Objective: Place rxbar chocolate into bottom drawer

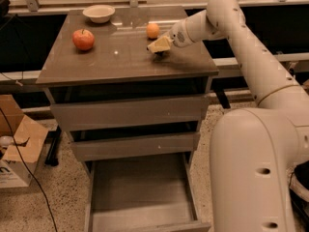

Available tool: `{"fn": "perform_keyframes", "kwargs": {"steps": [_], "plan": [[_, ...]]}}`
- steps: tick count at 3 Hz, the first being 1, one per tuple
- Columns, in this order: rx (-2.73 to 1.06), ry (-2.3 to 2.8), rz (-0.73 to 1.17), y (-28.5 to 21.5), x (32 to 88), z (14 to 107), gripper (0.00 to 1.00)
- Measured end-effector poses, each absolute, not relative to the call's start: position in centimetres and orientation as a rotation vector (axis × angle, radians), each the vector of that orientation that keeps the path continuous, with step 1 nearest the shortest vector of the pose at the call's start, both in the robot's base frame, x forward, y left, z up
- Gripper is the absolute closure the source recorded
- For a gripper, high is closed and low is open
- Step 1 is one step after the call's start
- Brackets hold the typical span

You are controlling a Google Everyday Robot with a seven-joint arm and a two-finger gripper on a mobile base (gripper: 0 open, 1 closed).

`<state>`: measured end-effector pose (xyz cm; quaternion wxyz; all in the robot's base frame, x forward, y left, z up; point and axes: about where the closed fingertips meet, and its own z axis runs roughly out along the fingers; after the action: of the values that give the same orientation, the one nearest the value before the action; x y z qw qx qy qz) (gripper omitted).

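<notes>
My gripper (159, 45) is at the end of the white arm, low over the right middle of the cabinet top (116, 64), just in front of the round orange fruit (153, 30). A small dark patch shows right beneath it. I cannot tell whether that is the rxbar chocolate or a shadow, and no black bar shows anywhere else. The bottom drawer (140, 190) is pulled out at the foot of the cabinet, and its grey floor is bare.
A red apple (83, 39) and a white bowl (98, 13) sit at the back left of the top. The two upper drawers (128, 112) are closed. A cardboard box (17, 153) and a cable lie on the floor at left. My white arm (256, 173) fills the right foreground.
</notes>
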<state>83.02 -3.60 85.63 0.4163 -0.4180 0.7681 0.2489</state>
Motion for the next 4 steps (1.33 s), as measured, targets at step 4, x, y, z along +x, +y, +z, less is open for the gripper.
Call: {"fn": "perform_keyframes", "kwargs": {"steps": [4], "plan": [[-1.18,1.932,0.736,-2.4,62.3,90.4,1.0]]}}
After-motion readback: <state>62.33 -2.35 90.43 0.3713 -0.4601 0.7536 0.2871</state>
